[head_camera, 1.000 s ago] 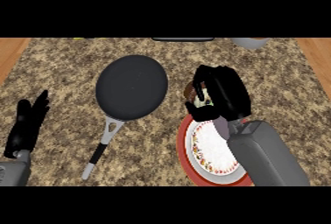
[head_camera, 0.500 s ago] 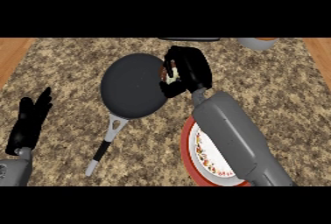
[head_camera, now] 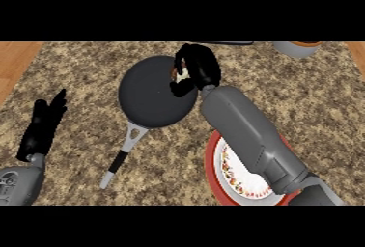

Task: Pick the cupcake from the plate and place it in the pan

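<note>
**Cupcake held over the pan's upper right rim, not yet set down**

Head view: the right robot hand (head_camera: 200,65) is at upper centre, its fingers curled round the cupcake (head_camera: 176,73). Only a pale and brown sliver of the cupcake shows between the fingers and thumb. It hangs at the upper right edge of the dark frying pan (head_camera: 149,96); I cannot tell whether it touches the pan. The grey forearm slants up from the lower right, crossing the red-rimmed plate (head_camera: 212,159), which shows no cupcake. To place it well, I judge the hand should carry it a little further toward the pan's middle. It should then lower until the base meets the surface and uncurl without tipping it. The left robot hand (head_camera: 44,126) rests at the left of the frame over the tabletop (head_camera: 78,67), fingers straight and pointing up.
</note>
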You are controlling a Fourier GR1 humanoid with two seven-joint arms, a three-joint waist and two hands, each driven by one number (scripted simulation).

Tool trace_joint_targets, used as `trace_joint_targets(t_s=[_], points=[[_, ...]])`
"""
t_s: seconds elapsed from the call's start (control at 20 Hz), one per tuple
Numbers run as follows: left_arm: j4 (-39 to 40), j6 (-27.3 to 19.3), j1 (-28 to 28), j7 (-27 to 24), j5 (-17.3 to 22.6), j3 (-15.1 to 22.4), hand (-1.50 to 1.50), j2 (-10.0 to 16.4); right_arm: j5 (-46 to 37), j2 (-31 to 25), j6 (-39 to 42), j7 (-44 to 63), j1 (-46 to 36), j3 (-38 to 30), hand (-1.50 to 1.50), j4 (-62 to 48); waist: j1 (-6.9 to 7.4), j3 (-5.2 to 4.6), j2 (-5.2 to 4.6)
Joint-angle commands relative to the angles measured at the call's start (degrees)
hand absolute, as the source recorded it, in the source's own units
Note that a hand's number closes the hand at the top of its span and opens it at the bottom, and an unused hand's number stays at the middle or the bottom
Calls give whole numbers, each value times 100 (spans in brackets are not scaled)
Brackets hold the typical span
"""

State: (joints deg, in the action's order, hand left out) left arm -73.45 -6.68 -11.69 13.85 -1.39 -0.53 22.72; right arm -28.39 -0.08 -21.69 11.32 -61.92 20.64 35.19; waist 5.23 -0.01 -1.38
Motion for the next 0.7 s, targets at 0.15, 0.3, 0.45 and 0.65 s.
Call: trace_joint_targets(t_s=[0.15,0.3,0.45,0.65], points=[[87,177,-248,-21,-35,140,0,-74,775,7,-280,-464,-135,319,150,-843,383,0,-118],[128,229,-373,-82,-6,168,0,-136,1323,8,-281,-711,60,110,150,-831,509,5,-177],[61,87,-657,10,-183,264,0,-176,1606,8,-194,-988,155,74,-150,-1015,567,16,-232],[34,212,-594,15,-134,291,0,-171,1948,8,-146,-1042,50,190,-150,-1104,736,13,-194]])
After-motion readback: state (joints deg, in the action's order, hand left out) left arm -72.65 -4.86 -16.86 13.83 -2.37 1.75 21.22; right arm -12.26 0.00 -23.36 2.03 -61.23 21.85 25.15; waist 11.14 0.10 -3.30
